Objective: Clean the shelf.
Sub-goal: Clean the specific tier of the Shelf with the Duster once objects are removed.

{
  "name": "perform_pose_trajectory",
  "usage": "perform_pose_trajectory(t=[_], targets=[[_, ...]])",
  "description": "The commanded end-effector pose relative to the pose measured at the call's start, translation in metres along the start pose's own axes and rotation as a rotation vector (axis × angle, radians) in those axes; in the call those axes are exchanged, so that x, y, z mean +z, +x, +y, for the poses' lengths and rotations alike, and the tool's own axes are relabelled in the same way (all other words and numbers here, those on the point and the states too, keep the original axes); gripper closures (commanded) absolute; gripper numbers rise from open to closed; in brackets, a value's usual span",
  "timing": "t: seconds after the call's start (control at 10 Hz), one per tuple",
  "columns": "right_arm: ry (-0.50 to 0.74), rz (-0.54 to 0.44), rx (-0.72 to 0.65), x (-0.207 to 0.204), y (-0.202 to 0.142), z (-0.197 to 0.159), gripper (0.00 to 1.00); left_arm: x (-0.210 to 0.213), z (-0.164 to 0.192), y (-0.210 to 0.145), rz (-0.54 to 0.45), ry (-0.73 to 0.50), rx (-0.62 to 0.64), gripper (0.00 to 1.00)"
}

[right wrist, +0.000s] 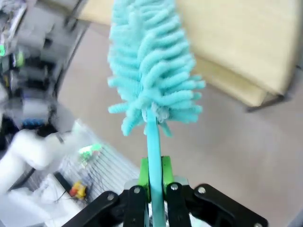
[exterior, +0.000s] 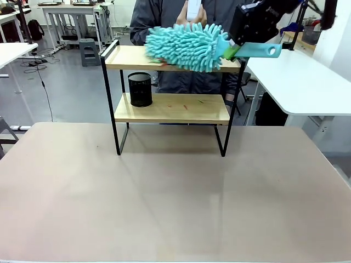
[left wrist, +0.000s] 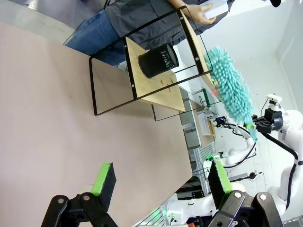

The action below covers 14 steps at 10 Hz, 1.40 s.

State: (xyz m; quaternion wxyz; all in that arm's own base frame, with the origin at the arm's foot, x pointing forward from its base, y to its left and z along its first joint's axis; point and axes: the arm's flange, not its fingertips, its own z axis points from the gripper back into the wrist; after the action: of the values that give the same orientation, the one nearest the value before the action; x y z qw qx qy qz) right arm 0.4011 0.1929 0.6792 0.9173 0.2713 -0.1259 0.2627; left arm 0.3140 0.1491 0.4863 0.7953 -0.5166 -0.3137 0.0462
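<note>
The shelf (exterior: 170,108) stands at the far side of the table, two wooden boards in a black frame. A fluffy teal duster (exterior: 186,46) lies across the right part of its top board. My right gripper (exterior: 234,53) is shut on the duster's teal handle at the shelf's right end. In the right wrist view the right gripper (right wrist: 154,177) clamps that handle, with the duster head (right wrist: 151,71) over the shelf board (right wrist: 246,42). My left gripper (left wrist: 161,179) hangs open above the table, apart from the shelf (left wrist: 156,90) and the duster (left wrist: 232,90).
A black mesh cup (exterior: 140,89) stands on the left of the lower board, with small red and green scraps (exterior: 186,105) beside it. A person stands behind the shelf, a hand holding a white object (exterior: 193,10). A white table (exterior: 301,82) lies to the right.
</note>
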Motion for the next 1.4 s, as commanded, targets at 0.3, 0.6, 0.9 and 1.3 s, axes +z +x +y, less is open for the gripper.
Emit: perform_pose_trajectory(t=[0.3,0.6,0.9,1.3], targets=[[0.402,0.158,0.252,0.049,-0.021,-0.025,0.88,-0.002,0.0,0.0,-0.015,-0.02,-0.019,0.0],[0.461,0.124,0.229,0.055,-0.034,-0.045,0.88,-0.002,0.0,0.0,-0.015,-0.02,-0.019,0.0],[0.435,-0.134,0.045,0.127,-0.122,-0.102,0.88,-0.002,0.0,0.0,-0.015,-0.02,-0.019,0.0],[0.416,-0.212,-0.488,0.135,-0.293,-0.185,0.88,-0.002,0.0,0.0,-0.015,-0.02,-0.019,0.0]])
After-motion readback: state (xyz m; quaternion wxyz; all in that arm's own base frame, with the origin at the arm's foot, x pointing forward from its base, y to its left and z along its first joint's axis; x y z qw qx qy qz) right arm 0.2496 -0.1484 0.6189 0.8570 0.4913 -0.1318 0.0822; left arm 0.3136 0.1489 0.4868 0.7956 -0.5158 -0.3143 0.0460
